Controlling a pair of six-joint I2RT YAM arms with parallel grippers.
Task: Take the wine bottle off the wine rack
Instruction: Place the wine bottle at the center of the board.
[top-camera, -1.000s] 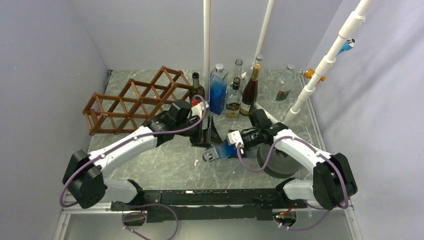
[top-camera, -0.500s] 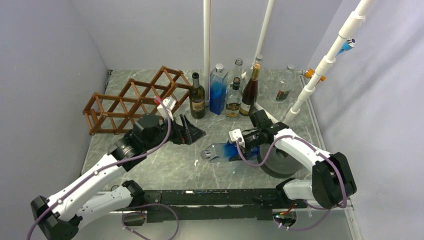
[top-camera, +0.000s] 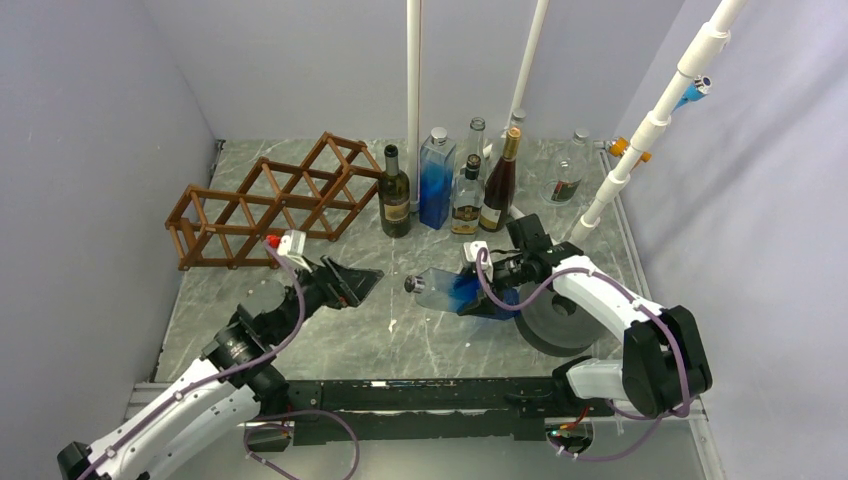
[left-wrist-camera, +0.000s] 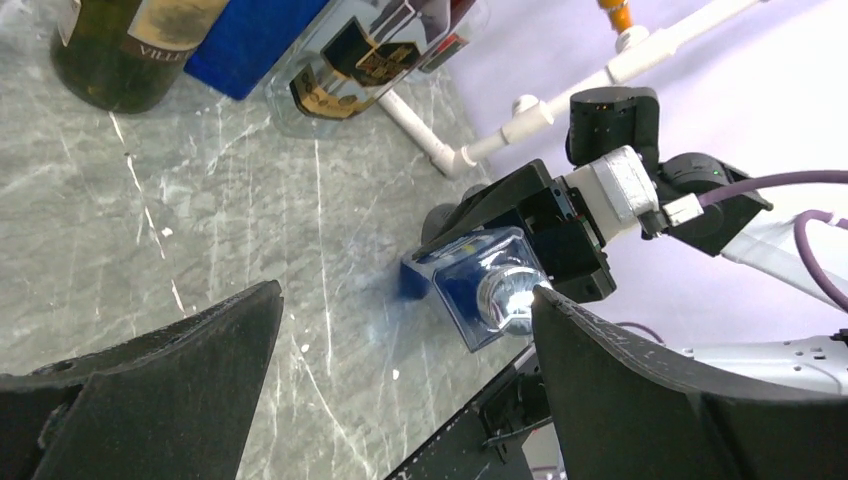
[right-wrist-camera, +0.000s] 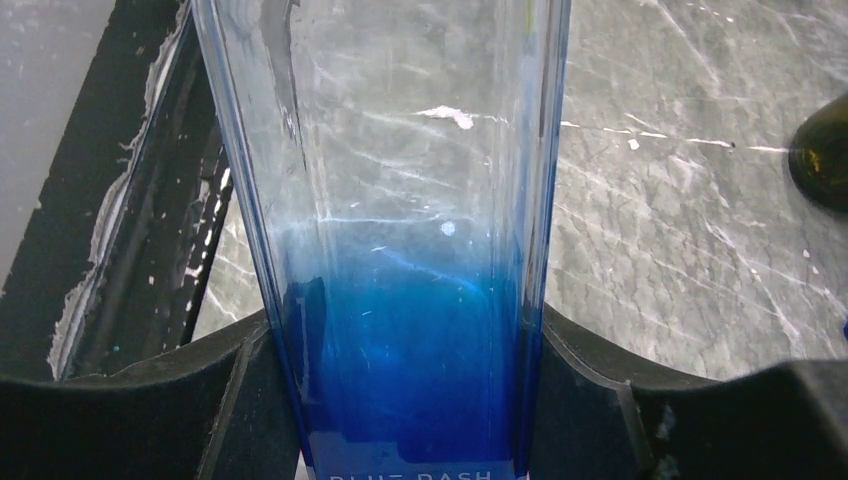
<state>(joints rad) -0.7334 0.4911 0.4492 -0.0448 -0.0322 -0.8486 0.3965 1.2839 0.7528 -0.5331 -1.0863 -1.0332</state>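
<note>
Top external: wine rack (top-camera: 270, 200) at far-left corner of the bench (top-camera: 400, 340).
Right claw (top-camera: 487, 287): gripping tilted blue bottle (top-camera: 445, 290), mid-bench.
Left claw (top-camera: 353, 283): spread wide, empty.

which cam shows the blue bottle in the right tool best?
Top external: the whole blue bottle shows, neck pointing left, its lower body gripped by the right tool. Left wrist sees it cap-on, foreshortened. Right wrist shows only its blue-tinted body between the fingers.
</note>
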